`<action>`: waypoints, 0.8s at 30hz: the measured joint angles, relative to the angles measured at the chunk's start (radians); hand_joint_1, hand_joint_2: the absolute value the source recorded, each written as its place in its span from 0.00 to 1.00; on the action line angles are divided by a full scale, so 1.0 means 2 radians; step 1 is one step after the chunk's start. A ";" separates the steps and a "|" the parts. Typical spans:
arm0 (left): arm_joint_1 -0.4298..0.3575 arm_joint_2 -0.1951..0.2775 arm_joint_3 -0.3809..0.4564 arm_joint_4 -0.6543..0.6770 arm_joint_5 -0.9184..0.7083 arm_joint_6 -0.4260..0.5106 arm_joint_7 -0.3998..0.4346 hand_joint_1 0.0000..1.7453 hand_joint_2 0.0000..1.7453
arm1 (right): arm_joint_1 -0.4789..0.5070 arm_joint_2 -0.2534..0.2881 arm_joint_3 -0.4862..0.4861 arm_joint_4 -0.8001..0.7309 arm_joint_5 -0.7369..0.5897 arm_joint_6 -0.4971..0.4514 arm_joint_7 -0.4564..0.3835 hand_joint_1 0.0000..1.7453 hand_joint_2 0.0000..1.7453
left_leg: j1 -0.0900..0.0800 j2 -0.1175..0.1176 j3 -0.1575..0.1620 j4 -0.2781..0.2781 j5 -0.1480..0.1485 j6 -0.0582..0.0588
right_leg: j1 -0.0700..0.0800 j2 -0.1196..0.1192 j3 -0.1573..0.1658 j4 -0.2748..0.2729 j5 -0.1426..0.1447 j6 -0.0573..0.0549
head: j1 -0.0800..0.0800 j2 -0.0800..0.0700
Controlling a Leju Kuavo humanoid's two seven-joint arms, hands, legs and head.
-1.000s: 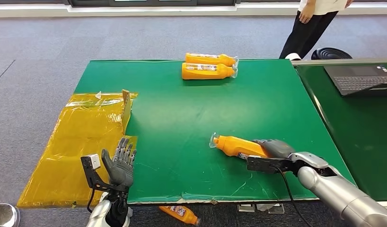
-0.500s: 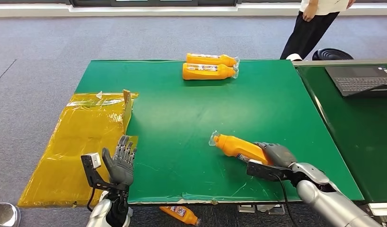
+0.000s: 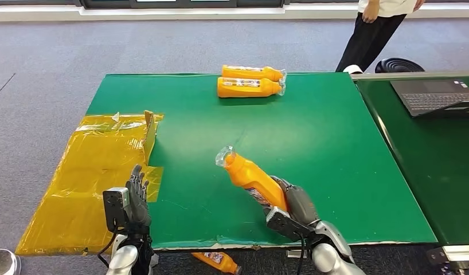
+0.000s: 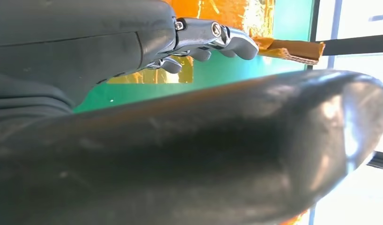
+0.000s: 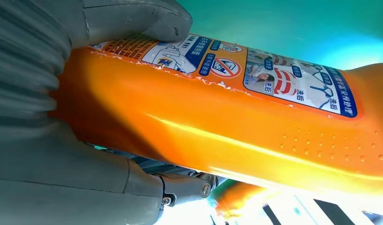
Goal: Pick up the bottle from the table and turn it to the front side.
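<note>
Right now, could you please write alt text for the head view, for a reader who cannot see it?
The robot's right hand grips an orange plastic bottle, tilted with its clear-wrapped cap up, above a green table. Its left hand is raised, fingers apart, near yellow taped sheeting. Two orange bottles lie at the far edge.

You have four orange bottles: one held (image 3: 252, 179) at lower centre, two lying (image 3: 249, 87) (image 3: 250, 73) at top centre, one on the floor (image 3: 218, 260) at the bottom edge. One laptop (image 3: 436, 96), upper right.
</note>
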 joint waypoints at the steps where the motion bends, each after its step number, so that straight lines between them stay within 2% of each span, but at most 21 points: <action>1: 0.001 -0.001 0.000 -0.003 0.000 -0.001 -0.001 0.00 0.50 | 0.004 0.012 -0.004 -0.007 0.005 -0.009 -0.004 1.00 1.00 | 0.000 0.000 -0.001 0.000 0.000 0.000 | 0.000 0.000 -0.001 0.000 0.000 0.000 | 0.000 0.000; 3: 0.002 -0.002 0.000 -0.010 -0.003 -0.007 -0.002 0.00 1.00 | 0.007 0.033 -0.009 -0.021 0.017 -0.028 -0.008 1.00 1.00 | 0.000 0.000 -0.002 0.000 0.000 0.000 | 0.000 0.000 -0.002 0.000 0.000 0.000 | 0.000 0.000; 8: 0.007 -0.003 -0.013 -0.026 -0.017 -0.027 -0.004 0.00 1.00 | 0.009 0.068 -0.013 -0.044 0.025 -0.046 -0.010 1.00 1.00 | 0.000 -0.001 -0.003 0.000 0.000 0.000 | -0.001 -0.001 -0.003 0.000 0.000 0.000 | 0.000 0.000; 13: 0.011 -0.004 -0.023 -0.037 -0.031 -0.035 -0.007 0.00 1.00 | 0.012 0.083 -0.019 -0.052 0.025 -0.047 -0.017 1.00 1.00 | 0.000 -0.001 -0.004 0.000 0.000 0.000 | -0.001 -0.001 -0.004 0.000 0.000 0.000 | 0.000 0.000; 16: 0.017 -0.004 -0.034 -0.053 -0.070 -0.027 -0.013 0.00 0.25 | 0.013 0.091 -0.021 -0.058 0.028 -0.044 -0.020 1.00 1.00 | 0.000 -0.001 -0.004 0.000 0.000 0.000 | -0.001 -0.001 -0.004 0.000 0.000 0.000 | 0.000 0.000; 17: 0.019 -0.004 -0.039 -0.059 -0.088 -0.019 -0.014 0.00 0.25 | 0.013 0.094 -0.021 -0.061 0.029 -0.042 -0.021 1.00 1.00 | 0.000 -0.002 -0.004 0.000 0.000 0.000 | -0.001 -0.001 -0.004 0.000 0.000 0.000 | 0.000 0.000; 20: 0.023 -0.004 -0.054 -0.078 -0.143 0.001 -0.017 0.00 1.00 | 0.011 0.100 -0.021 -0.066 0.036 -0.034 -0.022 1.00 1.00 | 0.000 -0.002 -0.005 0.000 0.000 0.000 | -0.001 -0.001 -0.004 0.000 0.000 0.000 | 0.000 0.000; 24: 0.026 -0.003 -0.079 -0.103 -0.197 -0.011 -0.010 0.00 1.00 | 0.008 0.106 -0.021 -0.066 0.034 -0.025 -0.023 1.00 1.00 | 0.000 -0.002 -0.005 0.000 0.000 0.000 | -0.001 -0.002 -0.005 0.000 0.000 0.000 | 0.000 0.000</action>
